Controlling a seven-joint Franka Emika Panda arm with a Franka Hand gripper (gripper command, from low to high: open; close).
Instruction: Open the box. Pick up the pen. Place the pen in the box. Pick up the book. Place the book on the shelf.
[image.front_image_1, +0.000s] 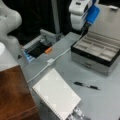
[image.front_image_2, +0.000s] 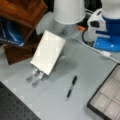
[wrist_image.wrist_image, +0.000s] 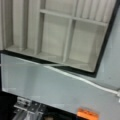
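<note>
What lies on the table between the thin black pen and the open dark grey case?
Nothing: in a front view, only bare grey table separates the thin black pen from the open dark grey case.

A grey table (image.front_image_1: 62, 62) fills both front views, crossed by a white cable (image.front_image_1: 47, 63). Behind it hangs a dark backdrop (image.front_image_1: 35, 15). A black perforated board (image.front_image_2: 12, 105) borders the table's near edge.

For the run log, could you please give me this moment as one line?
box: lid open, compartments empty | pen: on table | book: on table beside shelf | gripper: above box's left end, holding nothing
</note>
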